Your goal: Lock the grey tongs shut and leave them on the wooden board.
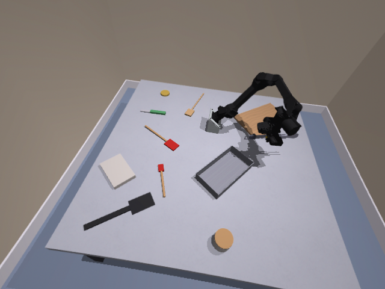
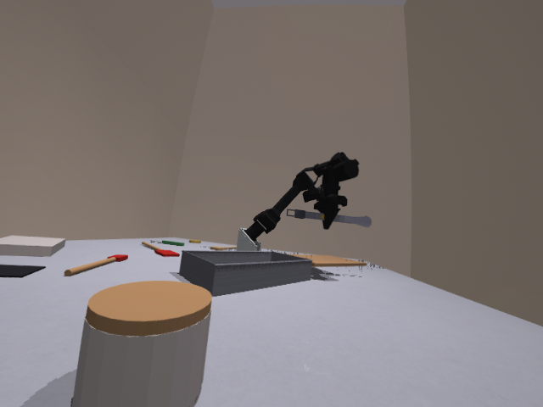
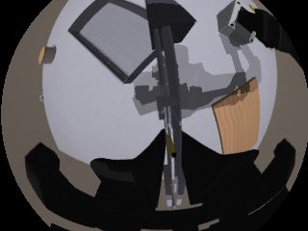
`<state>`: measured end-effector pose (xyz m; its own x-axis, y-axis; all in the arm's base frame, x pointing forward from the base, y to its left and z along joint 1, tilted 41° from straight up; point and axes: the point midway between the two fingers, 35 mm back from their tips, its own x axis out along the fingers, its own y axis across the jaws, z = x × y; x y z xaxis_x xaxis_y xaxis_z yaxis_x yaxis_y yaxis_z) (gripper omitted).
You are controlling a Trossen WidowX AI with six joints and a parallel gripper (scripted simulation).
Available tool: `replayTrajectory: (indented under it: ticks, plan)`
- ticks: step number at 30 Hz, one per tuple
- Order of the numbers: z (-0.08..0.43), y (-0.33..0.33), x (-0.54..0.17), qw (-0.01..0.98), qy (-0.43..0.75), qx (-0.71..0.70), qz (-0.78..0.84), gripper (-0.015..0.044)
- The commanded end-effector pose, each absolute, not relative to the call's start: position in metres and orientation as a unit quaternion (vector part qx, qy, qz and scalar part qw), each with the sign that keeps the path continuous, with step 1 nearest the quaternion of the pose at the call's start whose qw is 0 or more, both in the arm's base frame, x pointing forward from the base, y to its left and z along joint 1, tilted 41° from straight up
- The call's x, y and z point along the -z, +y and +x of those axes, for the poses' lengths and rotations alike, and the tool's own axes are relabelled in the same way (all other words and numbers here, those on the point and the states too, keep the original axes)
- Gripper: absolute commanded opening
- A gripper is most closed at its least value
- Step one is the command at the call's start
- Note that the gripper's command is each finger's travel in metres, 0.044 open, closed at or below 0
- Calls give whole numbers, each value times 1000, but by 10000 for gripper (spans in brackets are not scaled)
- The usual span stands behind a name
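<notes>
My gripper (image 1: pixel 276 142) (image 2: pixel 327 223) (image 3: pixel 170 132) points down and is shut on the grey tongs (image 1: pixel 252 136) (image 2: pixel 357 220) (image 3: pixel 174 87) near their middle. The tongs hang in the air, nearly level, with the hinge end and its small pull ring slightly higher than the broad tip end. Their two arms lie close together. Whether the lock is engaged cannot be seen. The wooden board (image 1: pixel 254 118) (image 2: pixel 338 261) (image 3: pixel 241 122) lies on the table, partly behind the arm in the top view. The roasting tin (image 1: pixel 206 187) (image 2: pixel 263 278) (image 3: pixel 96 57) holds no tongs.
The arm's base bracket (image 1: pixel 214 119) (image 2: pixel 246 241) stands left of the board. A round wooden-lidded jar (image 1: pixel 224 238) (image 2: pixel 148 350) stands near the front edge. Red-headed spatulas, a black turner (image 1: pixel 141 203), a pale block (image 1: pixel 117 170) and a green-handled tool (image 1: pixel 157 112) lie to the left.
</notes>
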<state>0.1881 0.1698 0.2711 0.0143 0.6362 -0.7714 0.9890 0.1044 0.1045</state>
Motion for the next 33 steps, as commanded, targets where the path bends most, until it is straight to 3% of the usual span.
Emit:
replayTrajectory:
  ticks: [1,33]
  plan:
    - [166,175,-283,362,662,228,616,-150]
    - [99,212,-280,435,686,234,535,-150]
